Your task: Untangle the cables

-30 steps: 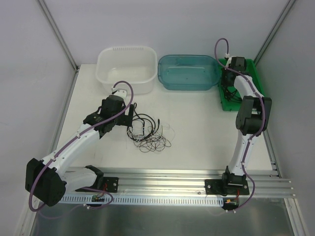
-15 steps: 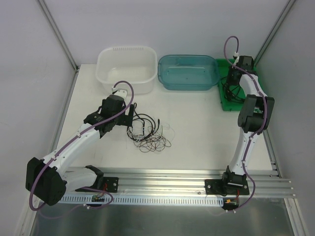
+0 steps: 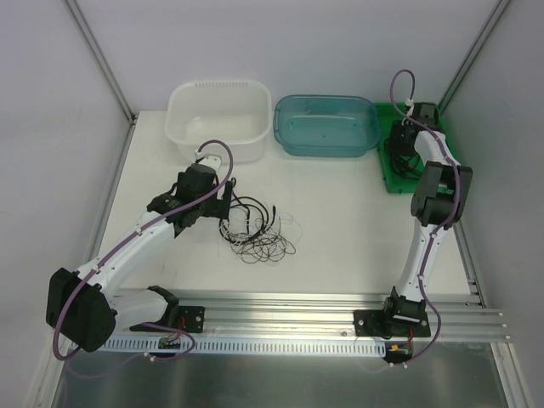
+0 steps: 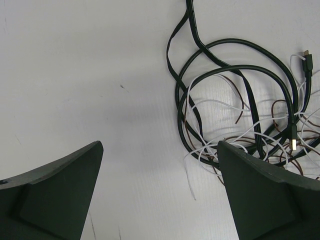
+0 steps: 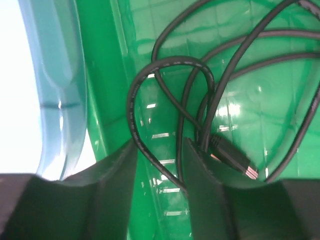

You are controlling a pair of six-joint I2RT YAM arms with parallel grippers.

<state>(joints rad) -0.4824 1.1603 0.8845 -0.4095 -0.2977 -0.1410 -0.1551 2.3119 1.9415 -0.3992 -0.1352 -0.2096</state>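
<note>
We've 1 black cable (image 5: 170, 62) in the green tray (image 3: 399, 180), right pincer (image 5: 159, 150) parted loosely round a strand w/o clamping; the other cables (image 3: 257, 229) sit knotted on the worktop (image 3: 340, 212) beside the wide-apart left pincer (image 4: 160, 150), so most sorting's left imo.

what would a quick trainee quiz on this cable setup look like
1. True or false: the left claw is shut on the tangle of cables on the table.
2. Pick one: the black cable under the right claw lies A) on the table, B) in the green tray, C) in the left claw.
3. Fill in: the tangle mixes thick black, thin dark and thin ___ strands.

Key: 1 false, it is open and holds nothing. 2 B. 3 white.
</note>
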